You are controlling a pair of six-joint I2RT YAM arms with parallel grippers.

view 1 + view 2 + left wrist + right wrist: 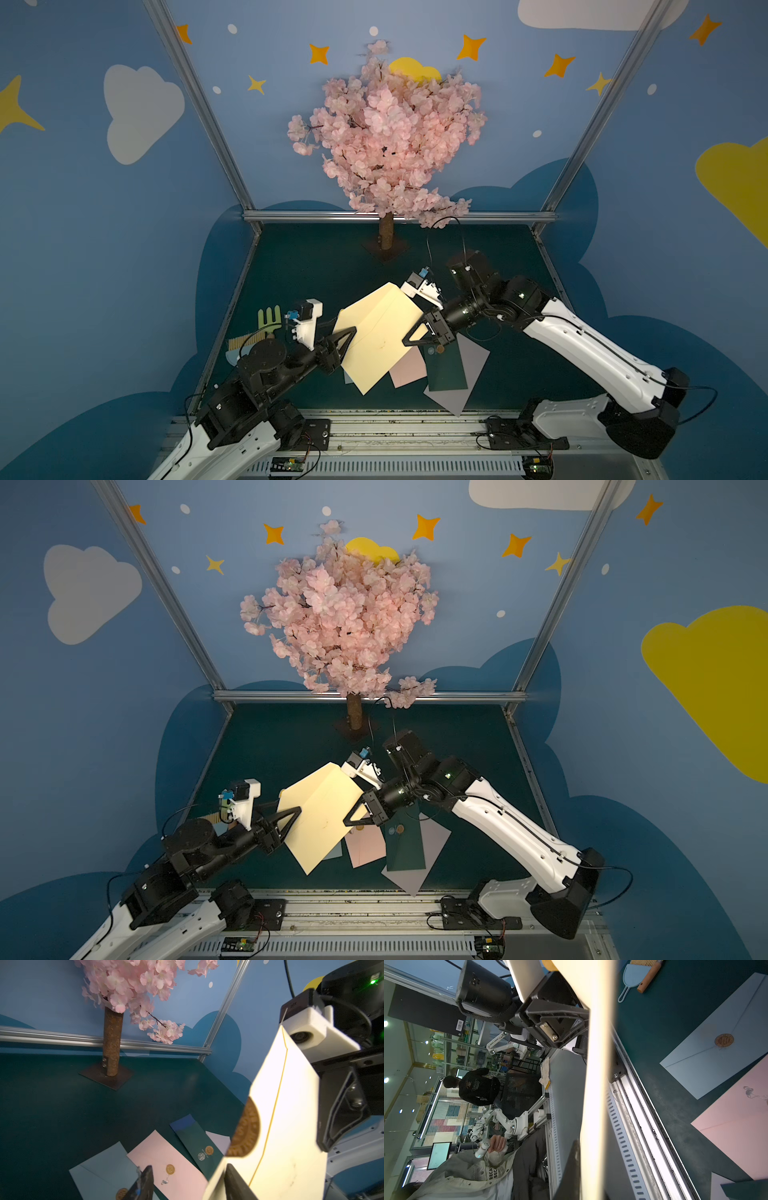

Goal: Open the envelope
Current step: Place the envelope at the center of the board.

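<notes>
Nearest the lens, the two white-and-black robot arms rise from the slotted aluminium rail at the front edge and reach inward. They meet on a large cream paper envelope, which hangs tilted in the air above the dark green tabletop and touches nothing below it. The right gripper is clamped on the envelope's right edge and carries it. The left gripper sits at the opposite edge. In its wrist view the black fingers stand apart, one lying against the paper and the other clear of it, so it has no pinch yet. A round gold-brown seal shows at the flap's edge, but whether it has let go cannot be told. The step in hand looks like getting a second hold at the flap side. Next, the left jaws likely need to close on the flap alone, near the seal, before the right lets go. Under the envelope lie a pink paper envelope, a narrow dark green envelope and a pale lilac envelope. Farther back stands a pink blossom tree.
</notes>
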